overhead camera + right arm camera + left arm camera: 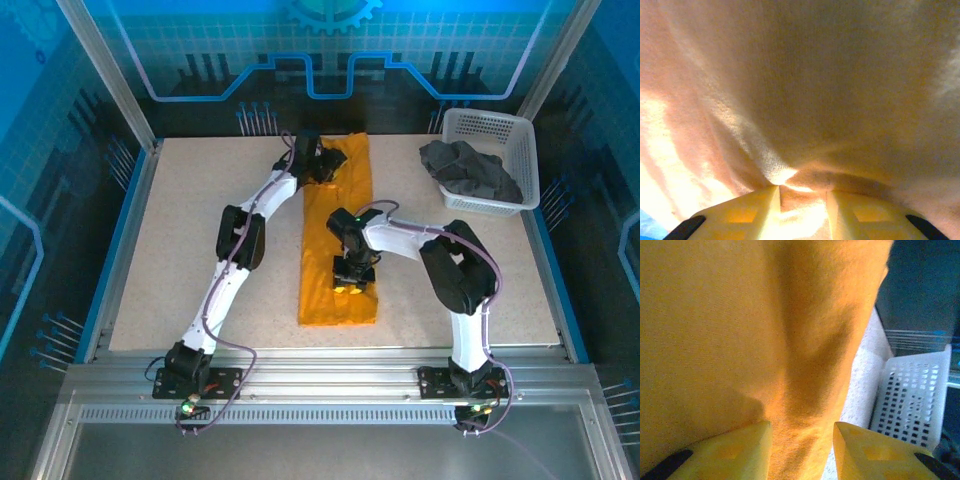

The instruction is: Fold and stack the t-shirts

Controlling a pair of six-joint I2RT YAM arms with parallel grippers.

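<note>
**Both grippers on the orange strip, left grip unclear**

The orange t-shirt lies on the counter as a long narrow strip running away from the arm bases.

The left gripper sits at the strip's far end, on its left edge. From overhead the dark wrist covers the fingertips and I can't see the contact. On the left wrist cam the left gripper has its fingers parted with a ridge of orange cloth running up between them. A sliver of pale counter seems to show between the cloth edge and the finger on the right of that view. I can't tell whether it's pinching or just straddling the fold.

The right gripper is down on the near part of the strip, with the near hem just behind it. On the right wrist cam the right gripper has cloth bunched into the gap and creases fanning out from that spot. I read that as pressing part-open on the orange t-shirt. That view is washed out, so the fabric looks pale peach, and the shirt's edges fall outside the frame.

The grey t-shirt is crumpled in the white basket, well off to the right of both grippers. I can't make out its shape. The left wrist cam catches the basket's lattice wall, blurred and cut off at the frame edge.
</note>
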